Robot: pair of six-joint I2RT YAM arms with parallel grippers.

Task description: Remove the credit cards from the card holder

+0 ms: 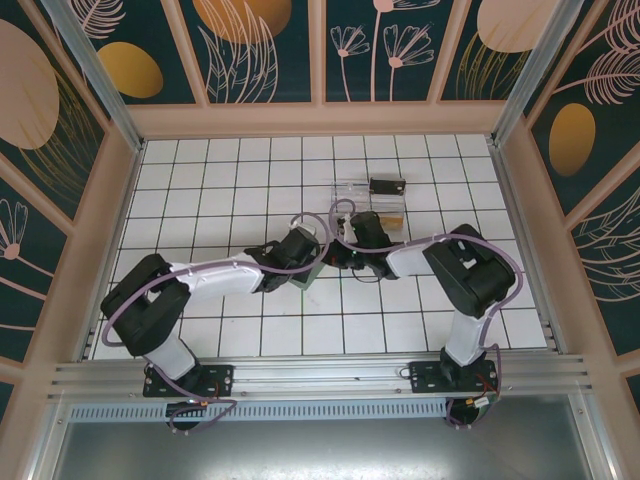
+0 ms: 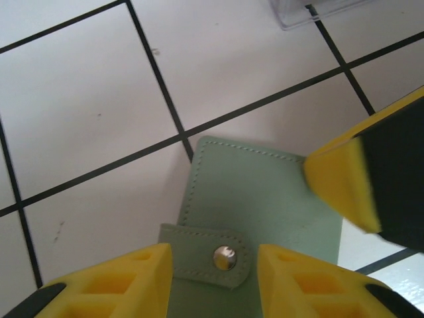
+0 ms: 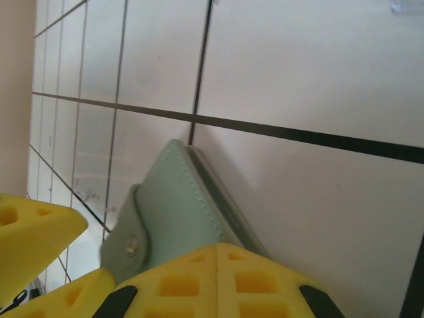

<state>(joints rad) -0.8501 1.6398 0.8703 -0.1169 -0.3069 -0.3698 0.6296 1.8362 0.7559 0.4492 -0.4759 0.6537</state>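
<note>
The grey-green card holder (image 2: 265,192) is held closed, tilted up off the white tiled floor, its tab fastened by a metal snap (image 2: 225,257). My left gripper (image 2: 213,253) is open just above it, one yellow finger on each side of the tab. My right gripper (image 3: 218,255) is shut, and its yellow pads pinch the holder's (image 3: 179,205) near edge. From the left wrist, the right gripper's finger (image 2: 341,185) touches the holder's right side. From above, both grippers (image 1: 303,262) (image 1: 340,252) meet over the holder (image 1: 308,276) at mid-table.
A clear plastic tray (image 1: 368,200) stands just behind the grippers, with a small black box (image 1: 386,186) in it. Its corner (image 2: 298,13) shows at the top of the left wrist view. Patterned walls enclose the tiled floor (image 1: 230,190).
</note>
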